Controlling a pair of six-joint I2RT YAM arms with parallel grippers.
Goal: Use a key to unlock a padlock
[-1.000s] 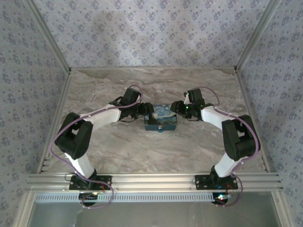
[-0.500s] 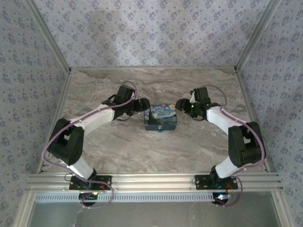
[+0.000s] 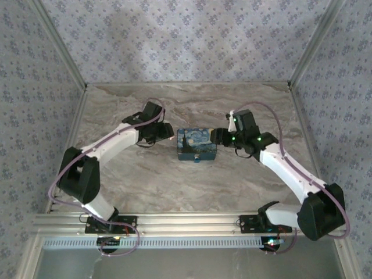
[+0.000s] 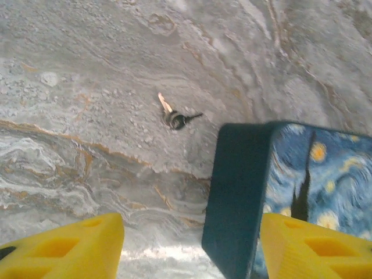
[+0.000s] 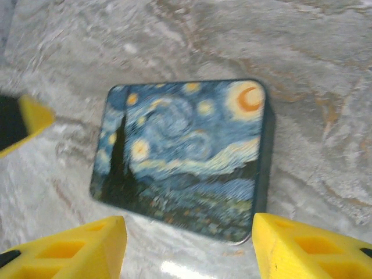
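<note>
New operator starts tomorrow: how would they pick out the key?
Find the blue night-sky box on the marble table. Beyond its dark side wall, apart from it, lies the key: a tiny pale cream sliver ending in a dark blob.

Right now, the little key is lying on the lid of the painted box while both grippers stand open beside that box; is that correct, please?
Not quite: the key is not on the lid. It lies on the table, apart from the painted box, as the left wrist view shows. The rest holds: the left gripper and the right gripper stand open beside the box.
</note>
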